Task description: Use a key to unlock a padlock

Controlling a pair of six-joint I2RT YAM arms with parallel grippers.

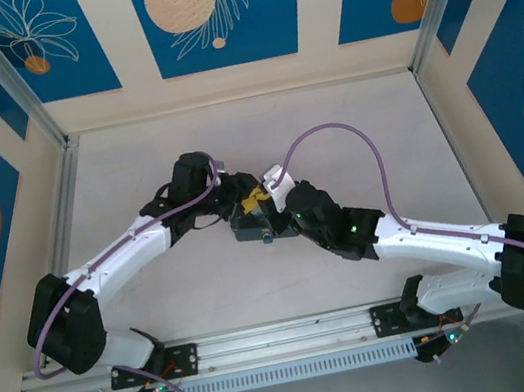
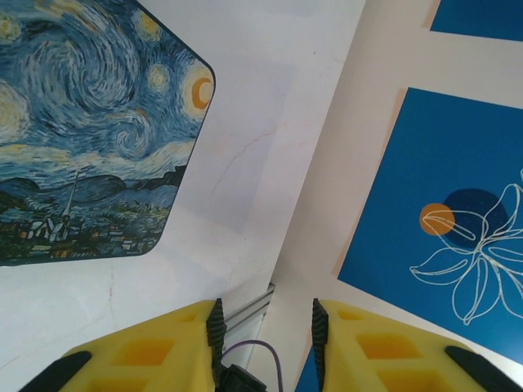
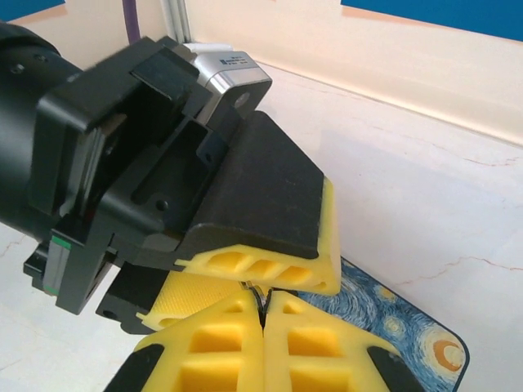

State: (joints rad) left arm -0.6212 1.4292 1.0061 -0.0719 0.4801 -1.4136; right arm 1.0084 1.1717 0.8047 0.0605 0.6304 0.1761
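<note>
r jaws pressed together, maybe on sth thin; l jaws spread, near starry box [image 2: 82, 122].

Seen from above, two white and black robot arms reach inward from the near edge of a pale table [image 1: 360, 118] and meet at its middle. The left gripper [image 1: 239, 204] and right gripper [image 1: 262, 199], tipped in yellow, touch or nearly touch above a small dark box [image 1: 251, 229]. Purple cables run along both arms. Blue panels with white flower outlines and orange circles surround the table.
</note>
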